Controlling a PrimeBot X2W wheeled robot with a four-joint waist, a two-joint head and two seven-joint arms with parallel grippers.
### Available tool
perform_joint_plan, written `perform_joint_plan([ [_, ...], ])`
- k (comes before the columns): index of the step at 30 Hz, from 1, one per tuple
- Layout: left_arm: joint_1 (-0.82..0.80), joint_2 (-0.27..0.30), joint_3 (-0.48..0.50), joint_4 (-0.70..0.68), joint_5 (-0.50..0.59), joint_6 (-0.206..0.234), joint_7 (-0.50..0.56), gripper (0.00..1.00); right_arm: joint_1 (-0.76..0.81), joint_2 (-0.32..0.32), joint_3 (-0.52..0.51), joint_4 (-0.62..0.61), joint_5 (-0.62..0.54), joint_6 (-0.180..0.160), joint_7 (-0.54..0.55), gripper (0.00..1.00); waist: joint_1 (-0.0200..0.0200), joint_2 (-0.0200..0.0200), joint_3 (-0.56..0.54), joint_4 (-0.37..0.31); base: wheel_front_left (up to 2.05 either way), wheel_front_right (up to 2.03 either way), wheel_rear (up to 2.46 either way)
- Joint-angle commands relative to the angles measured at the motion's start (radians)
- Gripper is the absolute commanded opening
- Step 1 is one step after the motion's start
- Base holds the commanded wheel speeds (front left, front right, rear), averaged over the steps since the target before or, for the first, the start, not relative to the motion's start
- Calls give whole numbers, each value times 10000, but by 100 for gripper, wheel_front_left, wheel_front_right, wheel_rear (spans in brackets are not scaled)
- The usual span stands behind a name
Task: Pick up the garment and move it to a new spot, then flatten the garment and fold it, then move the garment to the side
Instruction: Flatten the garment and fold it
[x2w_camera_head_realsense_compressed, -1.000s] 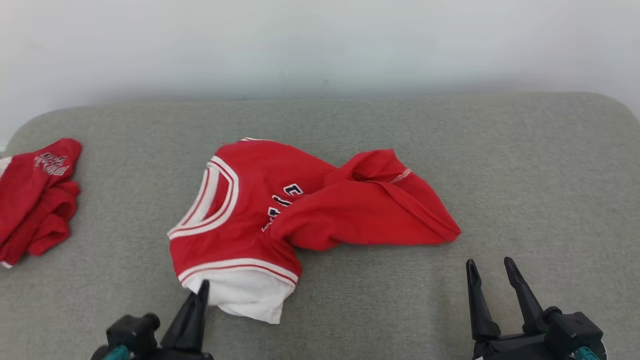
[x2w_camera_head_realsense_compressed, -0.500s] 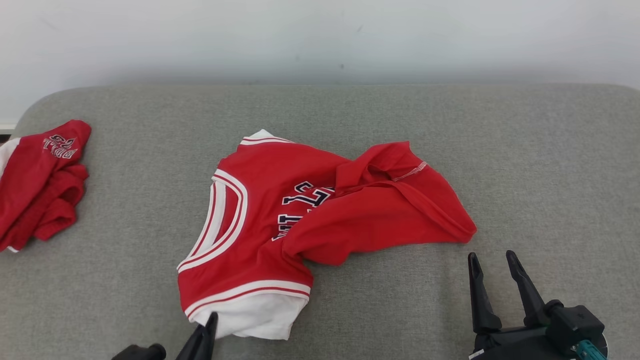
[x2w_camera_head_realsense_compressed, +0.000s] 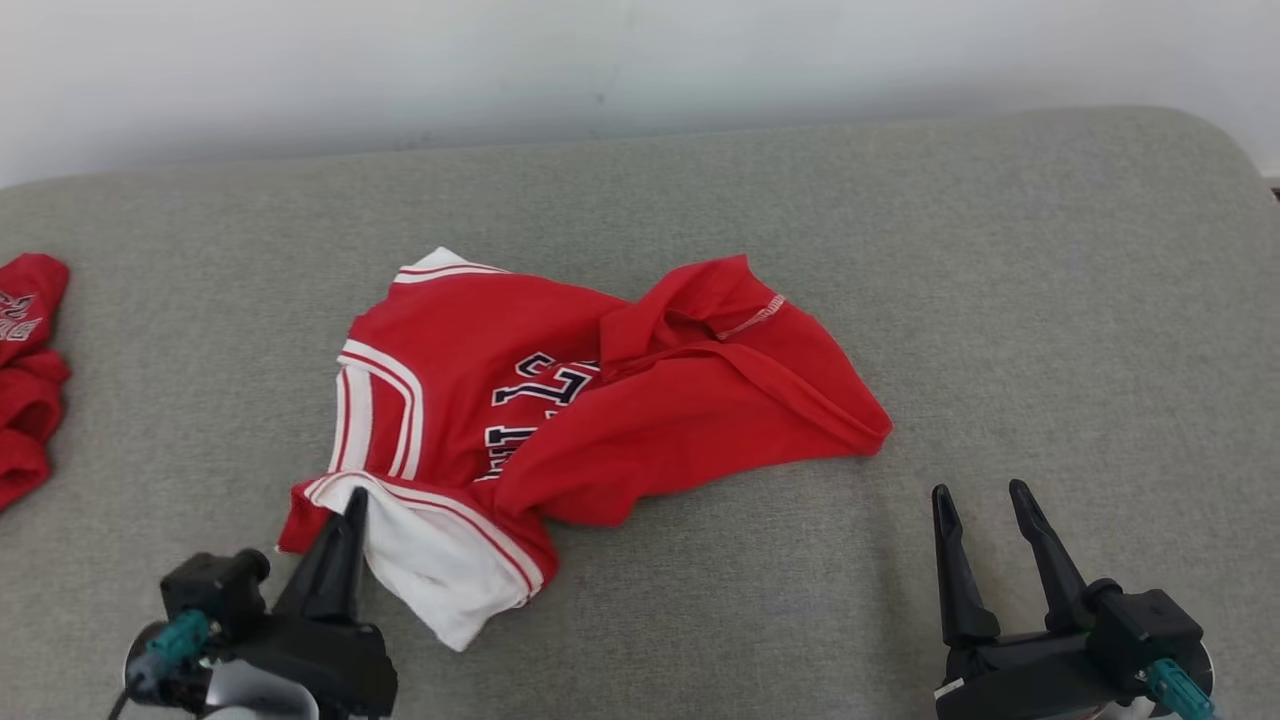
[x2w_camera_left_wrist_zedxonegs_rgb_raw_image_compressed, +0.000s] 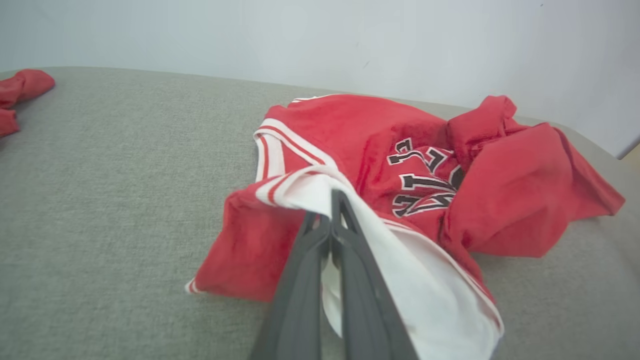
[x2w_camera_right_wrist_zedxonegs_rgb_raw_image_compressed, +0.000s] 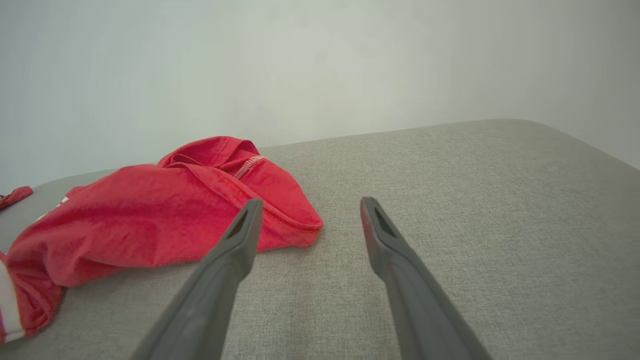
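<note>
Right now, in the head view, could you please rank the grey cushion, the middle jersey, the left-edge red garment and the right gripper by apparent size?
1. grey cushion
2. middle jersey
3. right gripper
4. left-edge red garment: gripper nearer, garment cropped.

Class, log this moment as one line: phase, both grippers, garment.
phase: flattening | left gripper: shut on garment | right gripper: open, clear of garment | garment: crumpled on grey cushion
</note>
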Motion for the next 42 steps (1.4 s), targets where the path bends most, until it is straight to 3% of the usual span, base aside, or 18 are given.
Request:
perform_joint_plan([
  [1,-318,73,29,416,-41,-39,-103,0,-69,2,-15,51,-10,-23,-9,100,-1,-1,193,-254,0,0,0],
  [6,-984,82,21,1925,-95,-122,-334,0,-136,2,-6,168,63,-23,-9,100,-1,-1,224,-392,0,0,0],
  [7,-1059,71,-2,2171,-43,-141,-373,16,-139,1,-12,189,74,-23,-9,100,-1,-1,215,-401,0,0,0],
  [8,-1115,24,9,2312,-25,-155,-397,66,-130,2,-8,211,89,-23,-9,100,-1,-1,191,-406,0,0,0],
  [9,-1147,-30,24,2426,-11,-160,-421,100,-110,2,-31,217,101,-23,-9,100,-1,-1,172,-391,0,0,0],
  [12,-1166,-97,44,2494,60,-158,-445,100,-55,2,-114,244,120,-23,-9,100,-1,-1,129,-315,0,0,0],
  [28,1273,-943,699,-59,983,-234,-452,100,293,2,-104,353,221,-23,-9,100,-1,-1,-521,342,0,0,0],
  [35,1447,-1076,395,206,1120,-234,-451,100,354,2,-29,392,180,-23,-11,100,-1,-1,-556,245,0,0,0],
  [42,1011,-1033,58,1417,968,-228,-450,100,294,1,48,405,141,-23,-9,100,-1,-1,-480,-141,0,0,0],
])
